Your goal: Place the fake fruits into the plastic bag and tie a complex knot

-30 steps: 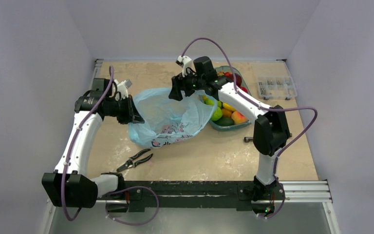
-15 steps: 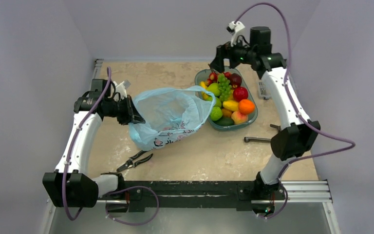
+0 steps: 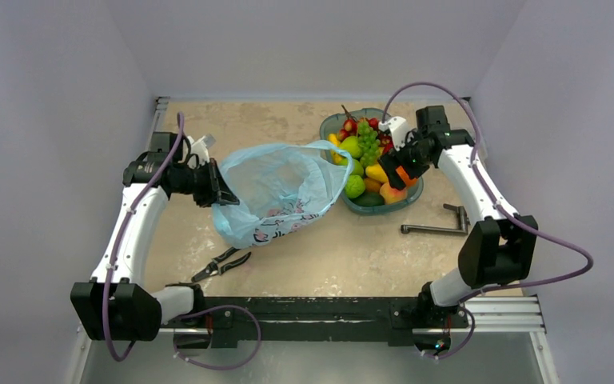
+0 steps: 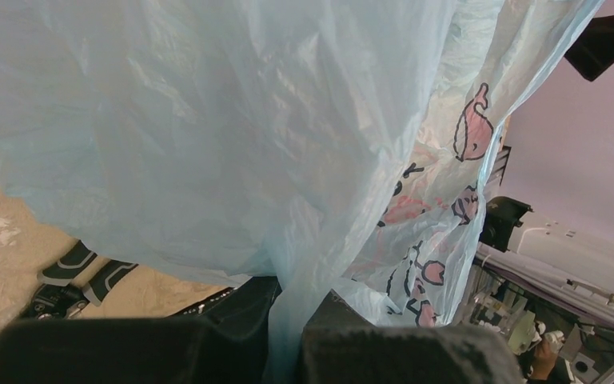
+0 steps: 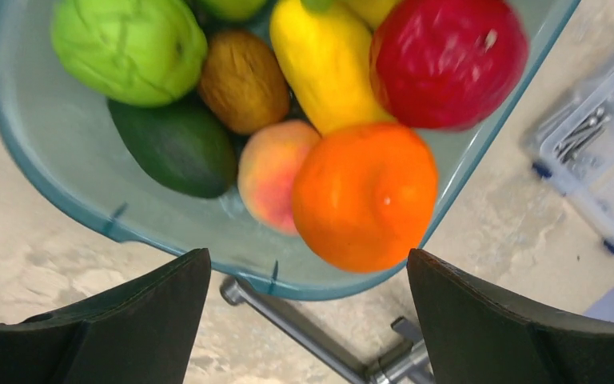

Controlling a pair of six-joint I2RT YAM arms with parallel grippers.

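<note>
Pinches a gathered fold of the plastic bag in the left gripper, jaws fully closed on the thin film. In the left wrist view, shows the light-blue sheet funnelling down into the slot of that gripper. Keeps this edge lifted at the bag's left side, with the mouth gaping rightward and the far rim reaching the teal dish.

Hangs the right gripper over the near right part of the dish, jaws spread wide and gripping nothing. From the right wrist, looks straight down on the fake fruits heaped in the dish. Frames the orange just ahead of the gap in that gripper, nearer the right-hand finger, with the peach touching its left side and the red apple beyond. Leaves both fingers apart from the fruit.

Places the fruit pile immediately right of the bag's mouth.
</note>
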